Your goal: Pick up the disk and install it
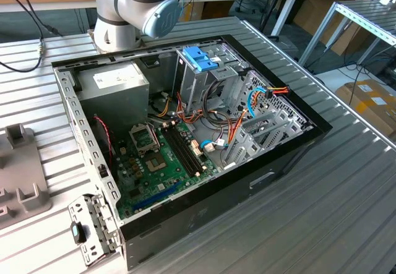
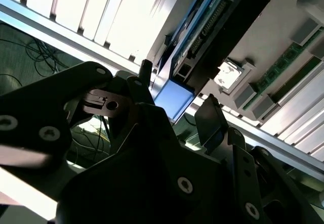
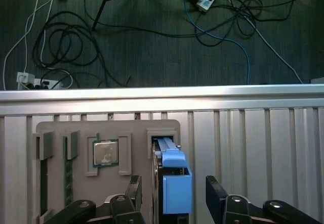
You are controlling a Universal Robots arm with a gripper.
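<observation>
**One disk on edge in its slot, gripper fingers parted around it**

In the exterior view, one open computer case (image 1: pixel 216 209) lies on a slatted metal table (image 1: pixel 346 212), with one blue-clipped drive cage (image 1: pixel 199 70) standing inside it.

In the first wrist view, one grey holder plate (image 3: pixel 136 128) rests on the slats. It carries two narrow green memory modules (image 3: pixel 66 168), then one square processor chip (image 3: pixel 105 152), then one disk (image 3: pixel 174 171), each in its own recess.

The disk stands on edge in the slot next to the chip. It is a flat dark slab with a bright blue plastic carrier along its rim. In the second wrist view its dark face and a row of connector pins show.

The single gripper (image 3: pixel 174 183) has two black fingers (image 3: pixel 134 191), spread apart. The disk sits between them, with a gap on each side and neither finger touching it.
</observation>
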